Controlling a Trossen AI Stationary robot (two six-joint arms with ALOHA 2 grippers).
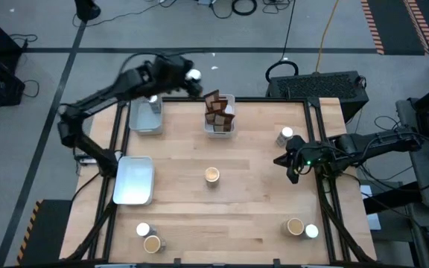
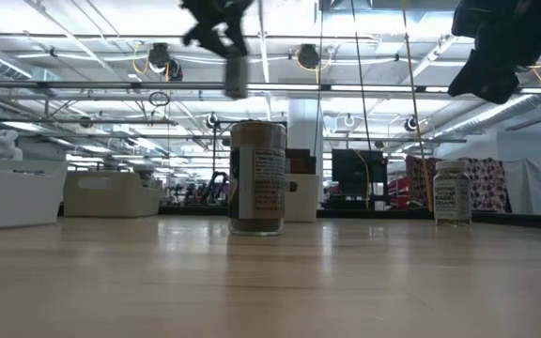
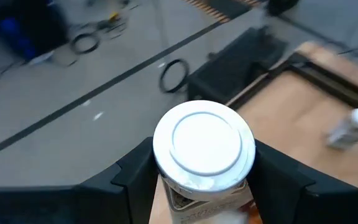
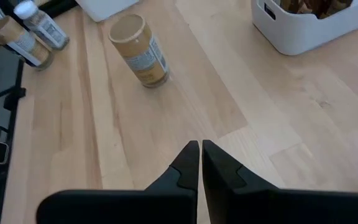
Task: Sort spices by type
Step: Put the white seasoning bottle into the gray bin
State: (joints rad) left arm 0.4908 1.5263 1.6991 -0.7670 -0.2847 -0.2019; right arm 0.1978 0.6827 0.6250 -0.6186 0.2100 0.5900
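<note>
My left gripper (image 1: 191, 77) hangs high over the table's far edge, shut on a white-topped spice jar (image 3: 204, 146); the low view shows that jar (image 2: 237, 75) well above the table. A far-left tray (image 1: 146, 119) holds one white-topped jar (image 1: 153, 100). The middle far tray (image 1: 220, 128) holds brown packets (image 1: 217, 106). A tan-topped jar (image 1: 211, 175) stands mid-table, and a white-topped one (image 1: 287, 135) at the far right. My right gripper (image 1: 290, 168) hovers shut at the right, holding nothing. My left gripper pinches the jar between its two fingers (image 3: 132, 180), one on each side of the body just under the white lid (image 3: 166, 185). The fingers slant downward from the table's left. The jar hangs roughly upright below them, lifted clear of the table.
A pale tray (image 1: 134, 179) with nothing in it lies at the left edge. A white-topped (image 1: 143, 230) and a tan-topped jar (image 1: 152, 243) stand near left; another tan (image 1: 295, 226) and white (image 1: 311, 231) pair stand near right. Bare wood (image 1: 252, 201) lies between them.
</note>
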